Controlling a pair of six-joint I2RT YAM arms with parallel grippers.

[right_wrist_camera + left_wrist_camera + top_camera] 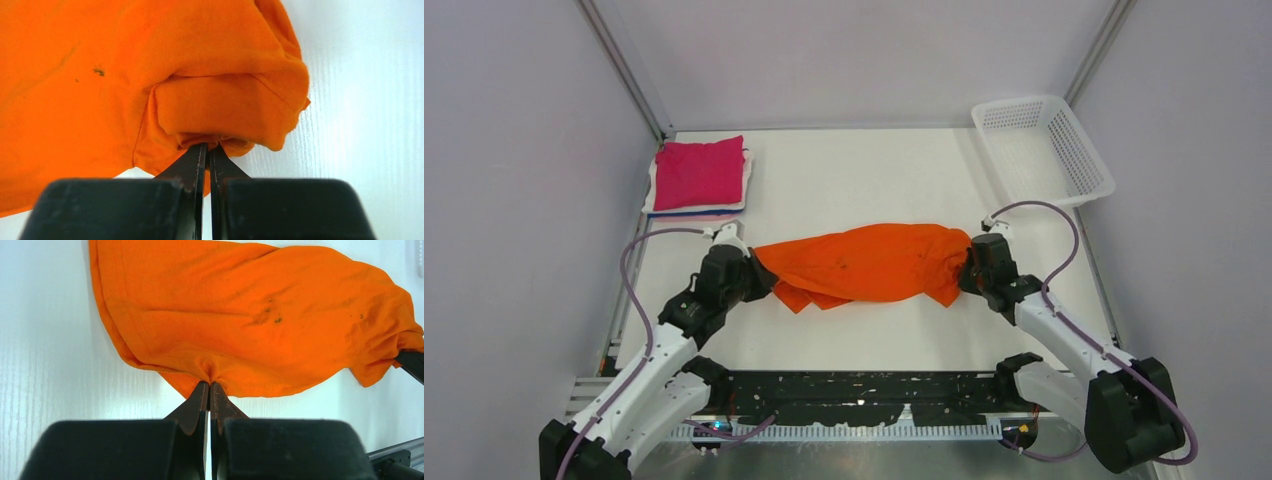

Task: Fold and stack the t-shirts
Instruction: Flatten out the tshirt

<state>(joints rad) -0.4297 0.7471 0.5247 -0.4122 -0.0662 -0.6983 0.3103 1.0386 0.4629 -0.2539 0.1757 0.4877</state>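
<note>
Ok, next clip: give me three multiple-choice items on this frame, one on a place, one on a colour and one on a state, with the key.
1. Where on the table is the folded stack?
A far left corner; B far right corner; C near edge, between the arms.
2. What colour is the stack's top shirt?
A blue; B magenta; C orange.
3. How is the orange shirt held?
A by one arm only; B by neither arm; C pinched at both ends, one arm each.
Key: 1 A, the overhead view shows it far left. 2 B, magenta cloth lies uppermost. 3 C, the left fingers and right fingers are each shut on orange cloth.
</note>
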